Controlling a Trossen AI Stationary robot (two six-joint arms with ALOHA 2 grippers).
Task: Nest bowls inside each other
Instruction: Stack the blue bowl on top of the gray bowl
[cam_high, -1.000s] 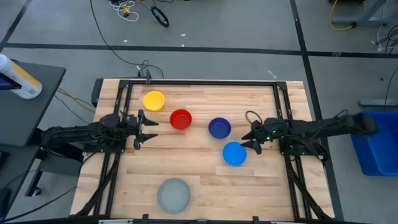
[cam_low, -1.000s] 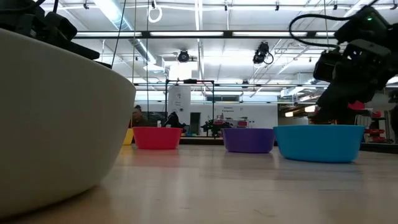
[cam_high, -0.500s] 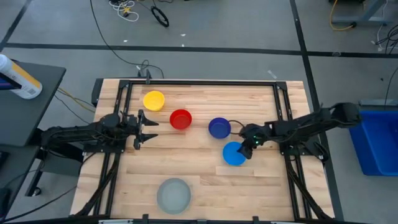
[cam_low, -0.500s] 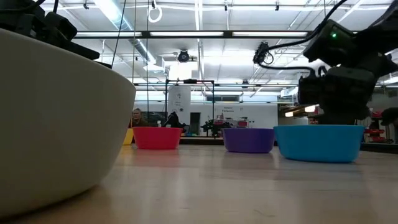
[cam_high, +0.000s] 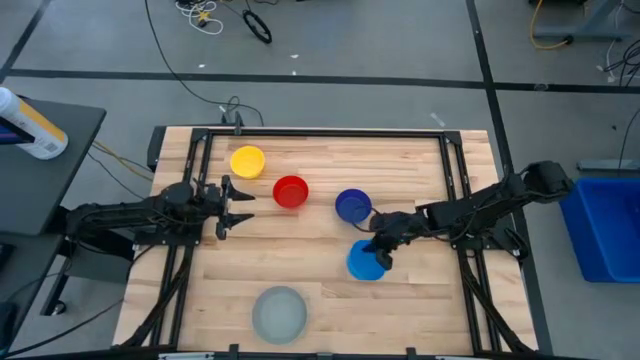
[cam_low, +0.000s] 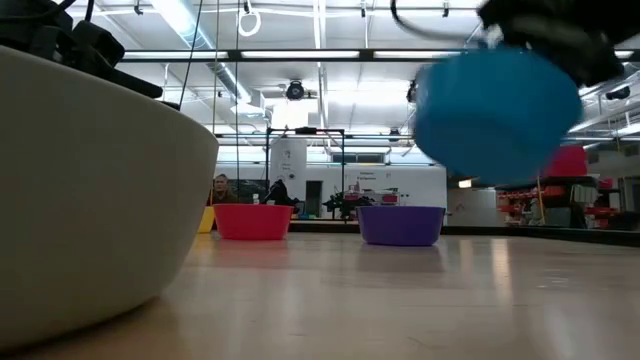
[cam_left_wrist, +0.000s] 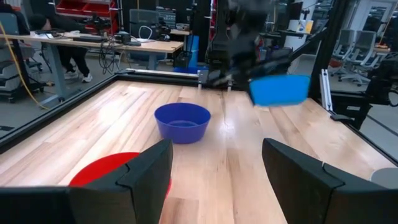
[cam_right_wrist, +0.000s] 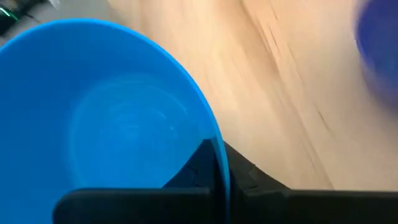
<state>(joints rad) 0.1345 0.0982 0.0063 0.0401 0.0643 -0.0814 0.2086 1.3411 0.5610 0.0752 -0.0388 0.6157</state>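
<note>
Five bowls show in the high view: yellow (cam_high: 247, 161), red (cam_high: 290, 191), dark blue (cam_high: 352, 205), light blue (cam_high: 363, 263) and a larger pale grey one (cam_high: 279, 313) near the front edge. All but the light blue stand on their bases on the table. My right gripper (cam_high: 381, 250) is shut on the light blue bowl (cam_low: 495, 110), which hangs in the air, tilted. My left gripper (cam_high: 238, 208) waits open at the table's left, beside the red bowl (cam_left_wrist: 118, 171), touching nothing. My right gripper pinches the light blue bowl's rim (cam_right_wrist: 219, 163), on its far right side, with one finger inside the bowl and one outside. The fingers come from the table's right, slanting downward. The bowl is lifted clear of the table and tilted.
A black metal frame (cam_high: 320, 131) runs round the wooden table top. The grey bowl (cam_low: 90, 200) fills the low view's left side. Bare wood lies between the grey bowl and the row of other bowls.
My right gripper has reached toward the table's left, shut on the light blue bowl's rim and lifted it. The bowl has left the table, tipped, and moved toward the left and near edges. The other bowls have stayed in place.
</note>
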